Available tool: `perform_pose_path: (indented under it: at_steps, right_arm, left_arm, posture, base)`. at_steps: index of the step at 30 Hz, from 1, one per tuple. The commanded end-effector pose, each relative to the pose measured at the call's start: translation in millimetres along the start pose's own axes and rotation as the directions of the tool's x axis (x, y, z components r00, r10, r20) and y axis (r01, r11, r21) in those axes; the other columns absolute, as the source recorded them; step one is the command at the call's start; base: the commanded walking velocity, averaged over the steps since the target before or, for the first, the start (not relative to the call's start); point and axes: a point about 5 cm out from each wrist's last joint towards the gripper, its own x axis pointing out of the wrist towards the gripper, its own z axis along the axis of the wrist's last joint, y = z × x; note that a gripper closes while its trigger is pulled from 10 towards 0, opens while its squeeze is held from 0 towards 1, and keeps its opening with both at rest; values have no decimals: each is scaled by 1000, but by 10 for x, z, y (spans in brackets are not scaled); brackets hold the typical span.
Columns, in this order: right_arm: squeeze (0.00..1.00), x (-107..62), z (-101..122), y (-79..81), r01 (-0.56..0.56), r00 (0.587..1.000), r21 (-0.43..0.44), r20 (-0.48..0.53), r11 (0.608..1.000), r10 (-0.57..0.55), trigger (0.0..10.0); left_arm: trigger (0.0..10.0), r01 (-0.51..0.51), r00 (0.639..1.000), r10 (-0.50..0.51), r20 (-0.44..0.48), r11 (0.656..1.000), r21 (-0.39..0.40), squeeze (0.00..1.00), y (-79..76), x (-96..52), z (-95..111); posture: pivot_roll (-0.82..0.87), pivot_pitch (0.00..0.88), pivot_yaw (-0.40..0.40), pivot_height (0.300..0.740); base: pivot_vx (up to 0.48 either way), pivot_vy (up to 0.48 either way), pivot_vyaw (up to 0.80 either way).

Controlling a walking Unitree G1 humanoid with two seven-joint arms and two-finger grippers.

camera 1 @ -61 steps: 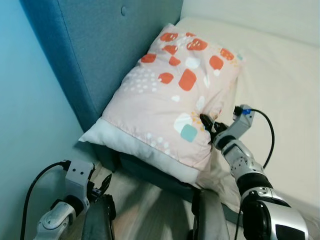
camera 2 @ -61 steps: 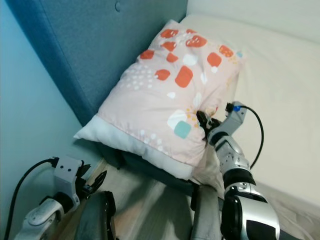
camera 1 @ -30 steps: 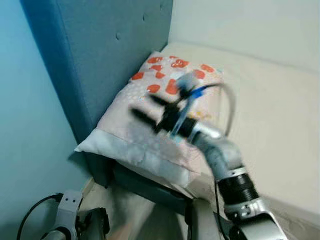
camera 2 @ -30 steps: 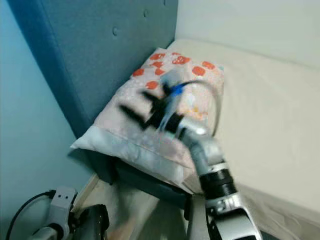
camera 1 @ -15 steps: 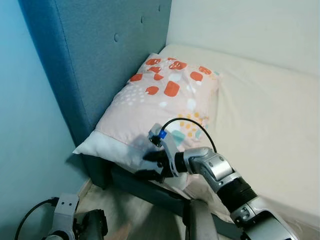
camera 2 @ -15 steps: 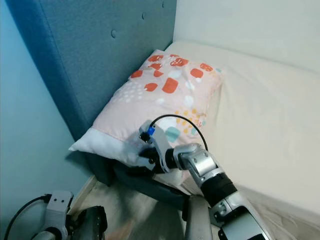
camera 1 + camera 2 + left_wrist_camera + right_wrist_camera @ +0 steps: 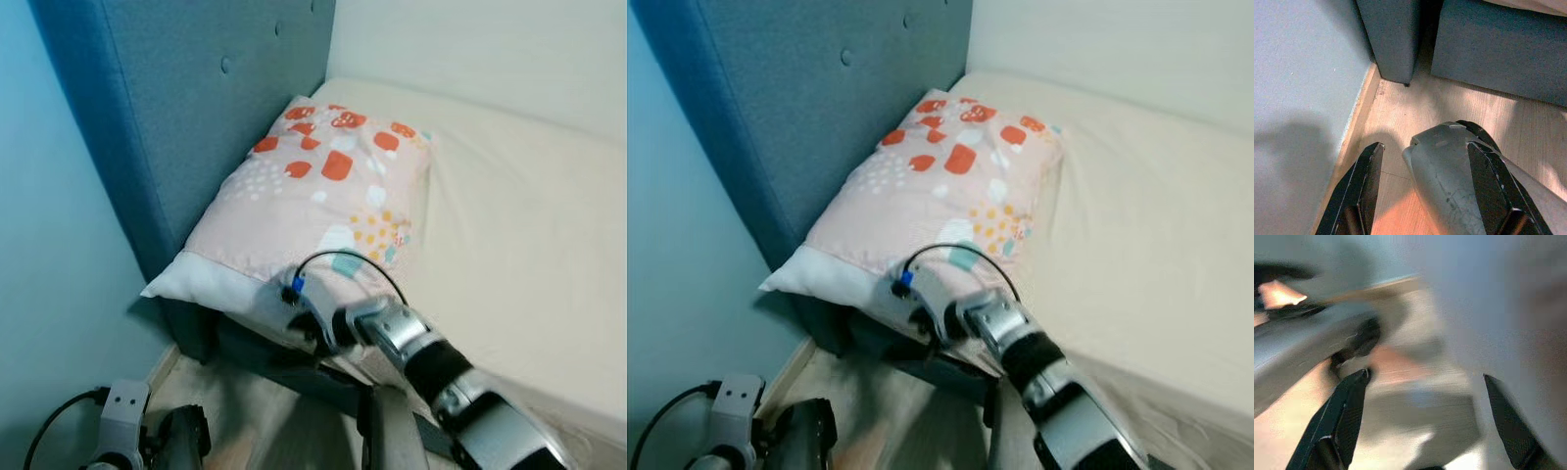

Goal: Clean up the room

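— Left eye view: we see the patterned pillow (image 7: 313, 211) lying on the cream bed (image 7: 529, 245), pressed against the blue headboard (image 7: 196, 108) at ten o'clock.

— We see our right gripper (image 7: 1422, 426) at the pillow's near edge, fingers spread wide and empty. Our left gripper (image 7: 1420, 191) hangs low at seven o'clock over the wooden floor (image 7: 1415, 112), fingers apart.
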Motion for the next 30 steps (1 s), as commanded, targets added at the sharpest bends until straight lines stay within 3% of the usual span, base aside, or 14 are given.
perform_pose_path:
  at_steps: [1,3,6,7,10,17,19,21,22,24,25,26,28,30]
  right_arm:
    - [0,-74,7,-136,92,996,-2,17,996,-92,10000]
    - [0,-167,132,-289,195,977,18,84,981,-196,10000]
    - [0,-202,170,-341,229,967,32,107,973,-231,10000]
    - [0,-321,215,-502,332,928,76,152,940,-340,10000]
    - [0,-421,221,-623,410,889,118,172,905,-425,10000]
    - [0,-563,262,-786,511,808,212,213,833,-550,10000]
    - [0,-561,276,-787,509,804,225,221,831,-552,10000]
    - [0,-461,332,-693,427,839,236,258,873,-480,10000]
    - [0,-461,332,-693,427,839,236,258,873,-480,10000]
    - [0,-324,403,-537,278,883,240,317,930,-346,10000]
    - [0,-324,403,-537,278,883,240,317,930,-346,10000]
    - [0,-194,477,-314,40,913,229,388,973,-129,10000]
    - [0,-147,506,-185,-100,909,206,418,973,4,10000]
    - [0,-140,510,-169,-120,906,204,422,972,23,10000]
  left_arm:
    - [10000,38,991,-42,-129,999,-30,0,-123,-141,-316]
    - [10000,42,992,-45,-118,999,-27,0,-124,-136,-299]
    - [10000,43,992,-46,-113,999,-26,0,-126,-134,-294]
    - [10000,49,994,-50,-96,999,-19,0,-134,-124,-267]
    - [10000,52,995,-53,-79,999,-15,0,-140,-118,-243]
    - [10000,58,997,-59,-51,998,-7,0,-152,-114,-206]
    - [10000,60,997,-60,-45,998,-5,0,-154,-112,-196]
    - [10000,62,997,-62,-35,998,-1,0,-159,-101,-175]
    - [10000,62,997,-62,-35,998,-1,0,-159,-101,-175]
    - [10000,64,998,-64,-26,998,2,0,-168,-84,-149]
    - [10000,64,998,-64,-26,998,2,0,-168,-84,-149]
    - [10000,64,998,-64,-13,998,9,0,-178,-53,-108]
    - [10000,59,998,-59,-6,998,17,0,-177,-29,-77]
    - [10000,57,998,-57,-4,998,19,0,-175,-23,-70]
  posture:
    - [120,228,-134,486]
    - [125,224,-135,486]
    - [126,224,-136,486]
    - [132,221,-139,486]
    - [136,221,-141,486]
    - [148,224,-140,486]
    - [147,222,-140,486]
    - [148,221,-139,486]
    - [148,221,-139,486]
    - [148,215,-140,486]
    - [148,215,-140,486]
    - [150,210,-139,486]
    - [150,200,-137,486]
    - [150,200,-137,486]
  base:
    - [0,0,0]
    - [0,0,0]
    - [0,0,0]
    - [0,0,0]
    - [0,0,0]
    - [0,0,0]
    - [0,0,0]
    - [0,0,0]
    - [0,0,0]
    - [0,0,0]
    - [0,0,0]
    - [0,0,0]
    - [0,0,0]
    - [0,0,0]
